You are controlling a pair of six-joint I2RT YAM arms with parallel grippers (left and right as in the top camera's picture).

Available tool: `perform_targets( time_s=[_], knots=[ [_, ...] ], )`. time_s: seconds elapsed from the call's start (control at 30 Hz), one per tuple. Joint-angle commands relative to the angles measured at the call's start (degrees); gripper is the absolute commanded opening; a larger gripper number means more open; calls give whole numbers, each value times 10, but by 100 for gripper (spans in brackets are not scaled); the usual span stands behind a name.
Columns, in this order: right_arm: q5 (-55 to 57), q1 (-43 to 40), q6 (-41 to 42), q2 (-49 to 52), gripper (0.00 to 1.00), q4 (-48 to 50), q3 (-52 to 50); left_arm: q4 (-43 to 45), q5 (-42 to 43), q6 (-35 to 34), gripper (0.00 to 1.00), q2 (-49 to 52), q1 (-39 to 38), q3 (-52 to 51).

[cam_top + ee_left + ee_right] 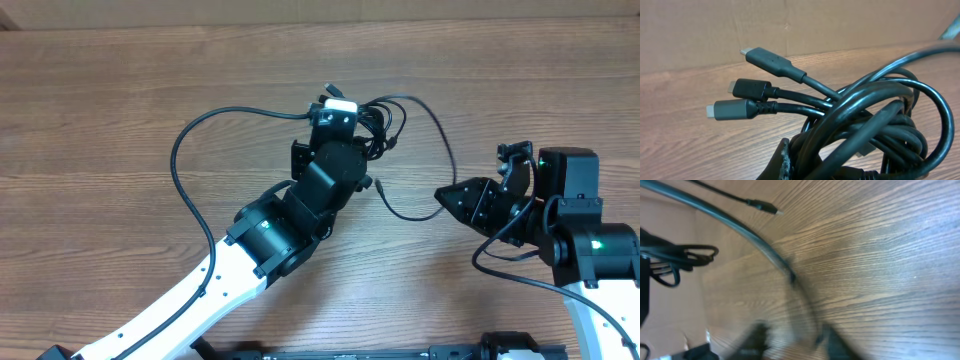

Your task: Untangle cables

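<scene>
Anchoring the cables (865,120) in the clamped left gripper (338,115), close the parted, empty right gripper (447,196) on the three-o'clock strand (410,215).

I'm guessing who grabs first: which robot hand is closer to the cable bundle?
Left. The left gripper is right at the cable bundle; the right gripper sits off to one side.

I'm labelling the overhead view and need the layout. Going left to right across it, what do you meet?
left arm → cable bundle → right gripper
</scene>
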Motion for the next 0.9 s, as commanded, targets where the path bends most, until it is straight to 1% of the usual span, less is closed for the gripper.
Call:
perform_targets(
  time_s=[0.0,0.03,0.07,0.2,0.27,0.4,0.57,0.7,0.87],
  knots=[
    [9,2,-9,-1,66,3,16,1,12,84,4,-6,-4,8],
    [9,2,-9,-1,72,3,16,1,24,98,4,-6,-4,8],
    [8,2,-9,-1,76,3,16,2,40,113,4,-6,-4,8],
    [-19,2,-10,-1,77,15,16,2,104,160,4,-6,-4,8],
    [-49,2,-10,-1,77,27,16,3,135,173,4,-6,-4,8],
    [-106,2,-10,-1,76,51,16,3,188,175,4,-6,-4,8],
    [-115,2,-9,-1,75,55,16,3,245,177,4,-6,-4,8],
    [-151,2,-10,-1,68,65,16,-2,281,200,4,-3,-7,8],
    [-174,2,-10,-1,64,73,16,-1,278,202,4,9,-12,8]
  ],
)
